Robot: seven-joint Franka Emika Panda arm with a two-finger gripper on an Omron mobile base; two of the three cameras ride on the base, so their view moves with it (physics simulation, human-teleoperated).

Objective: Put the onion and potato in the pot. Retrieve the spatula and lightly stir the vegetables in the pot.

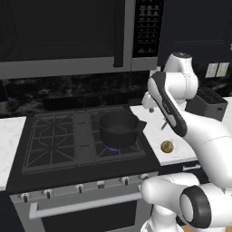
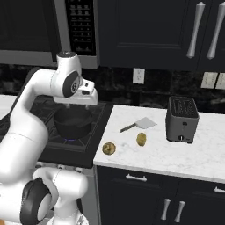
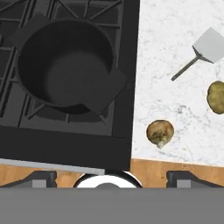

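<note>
— Was there any writing to read?

— None legible. The microwave had a keypad panel, but its marks were too small to make out, and the toaster bore no label I could see.

— Where was the gripper?

— High above the stove's front edge, looking straight down. Its two finger tips stood far apart at the bottom of the hand view, nothing between them.

— And the pot?

— Below the gripper and off to its left, on a burner with a small blue flame under it in the left base view. It looked empty, though its dark inside was hard to judge.

— The vegetables?

— Both on the marble counter, to the gripper's right. One rounded lump lay near the counter's front edge; the other was farther right, cut off by the frame's edge. Which was the onion I couldn't tell.

— The spatula?

— Beyond them, flat on the counter.
</note>
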